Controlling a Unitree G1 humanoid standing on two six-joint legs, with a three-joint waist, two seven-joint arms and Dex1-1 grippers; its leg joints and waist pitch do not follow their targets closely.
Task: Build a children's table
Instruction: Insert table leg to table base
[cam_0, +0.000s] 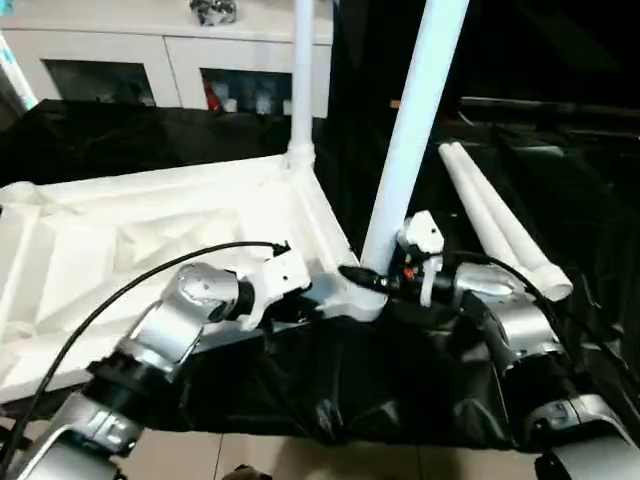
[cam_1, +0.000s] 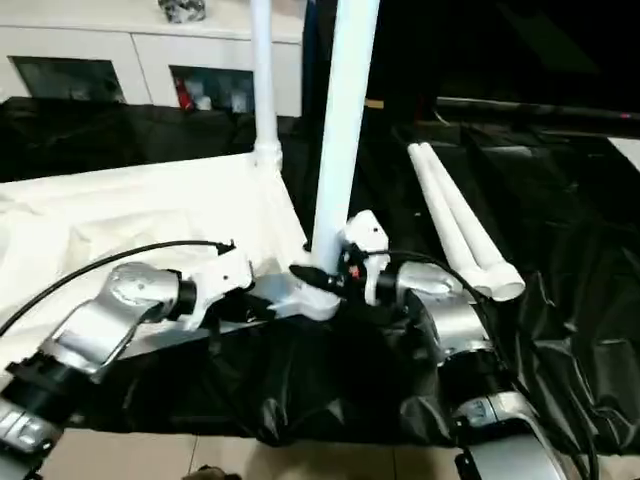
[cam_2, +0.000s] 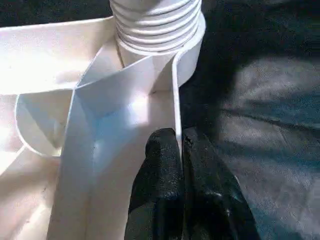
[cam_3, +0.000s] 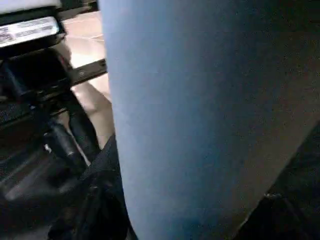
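The white table top (cam_0: 120, 240) lies underside up on a black cloth. One leg (cam_0: 302, 80) stands upright in the far corner socket. A second leg (cam_0: 412, 140) stands in the near corner socket (cam_0: 350, 295), and my right gripper (cam_0: 375, 278) is shut around its base; the same leg (cam_3: 200, 120) looms close in the right wrist view. My left gripper (cam_2: 181, 142) is shut on the top's thin raised rim (cam_2: 176, 90) just beside that corner, where the leg's ribbed end (cam_2: 155, 25) sits in the socket. Two more legs (cam_0: 500, 225) lie loose on the cloth to the right.
The black cloth (cam_0: 400, 390) covers the work surface and drapes over its front edge above pale floor tiles (cam_0: 300, 462). A white cabinet (cam_0: 170, 60) with glass doors stands behind. A black cable (cam_0: 130, 285) runs along my left forearm.
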